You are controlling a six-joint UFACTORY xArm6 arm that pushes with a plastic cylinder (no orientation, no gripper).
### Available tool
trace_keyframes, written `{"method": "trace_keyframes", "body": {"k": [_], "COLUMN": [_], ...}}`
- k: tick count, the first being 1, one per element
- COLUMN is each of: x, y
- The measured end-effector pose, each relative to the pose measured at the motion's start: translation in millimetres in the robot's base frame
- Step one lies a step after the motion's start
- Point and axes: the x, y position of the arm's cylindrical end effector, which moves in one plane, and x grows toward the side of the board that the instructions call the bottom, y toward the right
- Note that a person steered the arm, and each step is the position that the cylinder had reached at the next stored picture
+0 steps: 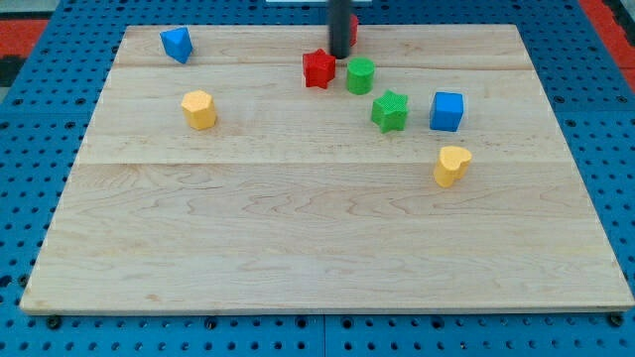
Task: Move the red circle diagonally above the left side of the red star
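Observation:
The red star lies near the top middle of the wooden board. My dark rod comes down from the view's top, and my tip rests just above and to the right of the red star. The red circle is mostly hidden behind the rod; only a red sliver shows at the rod's right edge, above and to the right of the star. I cannot tell whether my tip touches it.
A green circle sits right of the red star, with a green star and a blue cube further right. A yellow heart lies below them. A yellow hexagon and a blue block are at the left.

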Motion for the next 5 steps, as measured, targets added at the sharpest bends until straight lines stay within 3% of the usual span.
{"method": "trace_keyframes", "body": {"k": [1,2,3,4,5], "x": [-25.0,-55.2,-54.6,-53.7,-29.5], "y": [51.8,40.3,28.6,-23.6,-33.2]}}
